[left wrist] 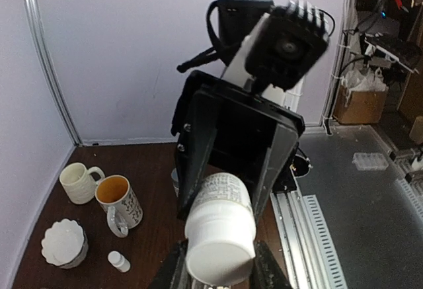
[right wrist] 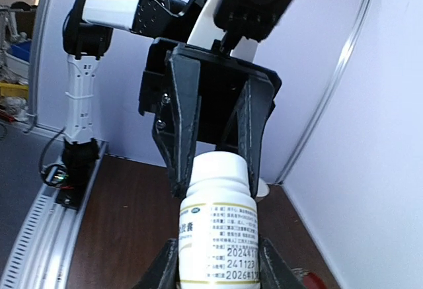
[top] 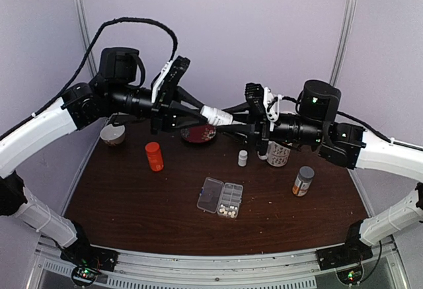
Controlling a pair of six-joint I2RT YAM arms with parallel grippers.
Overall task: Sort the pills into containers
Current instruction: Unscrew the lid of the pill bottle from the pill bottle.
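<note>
The left gripper clenches the cap of a white bottle; the right gripper clenches its labelled body. The pill box, with pills in some cells, lies well below both. They look light and likely to roll, so pouring suits better than pinching.

clear pill box | lid open flat | whitish pills in cells

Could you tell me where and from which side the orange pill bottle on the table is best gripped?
Probably grip the orange pill bottle around the middle of its round body, fingers coming down from above. It stands upright with bare table all round, so any side is open. The left gripper and right gripper are both shut on the white bottle.
</note>
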